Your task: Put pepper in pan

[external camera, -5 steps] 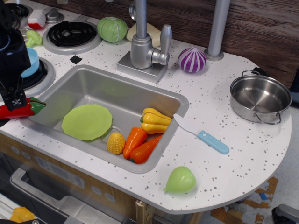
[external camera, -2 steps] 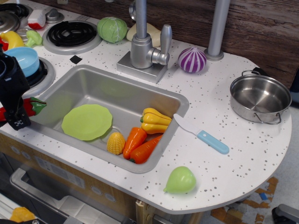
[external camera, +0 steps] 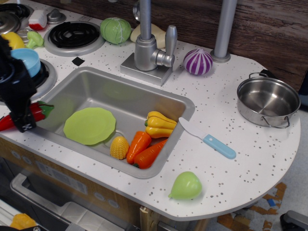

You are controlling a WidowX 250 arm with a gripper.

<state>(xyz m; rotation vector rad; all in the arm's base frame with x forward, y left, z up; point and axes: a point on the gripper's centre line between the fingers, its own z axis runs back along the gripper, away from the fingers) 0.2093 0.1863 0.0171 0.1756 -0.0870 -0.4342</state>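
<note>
The red pepper [external camera: 39, 111] with its green stem cap lies across the counter at the sink's left rim, stem pointing right over the sink edge. My gripper [external camera: 24, 120] is a black arm at the far left, shut on the pepper's middle and hiding part of it; the red tail shows at the left edge. The pan [external camera: 267, 98], a shiny steel pot with loop handles, stands empty at the far right of the counter, well away from the gripper.
The sink [external camera: 96, 84] holds a green plate [external camera: 89, 125], corn [external camera: 119, 147], two carrots [external camera: 144, 147] and a yellow pepper-like toy [external camera: 160, 124]. A knife [external camera: 208, 138], green pear [external camera: 186, 186], purple onion [external camera: 198, 61], faucet [external camera: 147, 48] and blue bowl [external camera: 28, 60] are around it.
My gripper came down onto the pepper and shifted right; the pepper has moved a little right with it, toward the sink.
</note>
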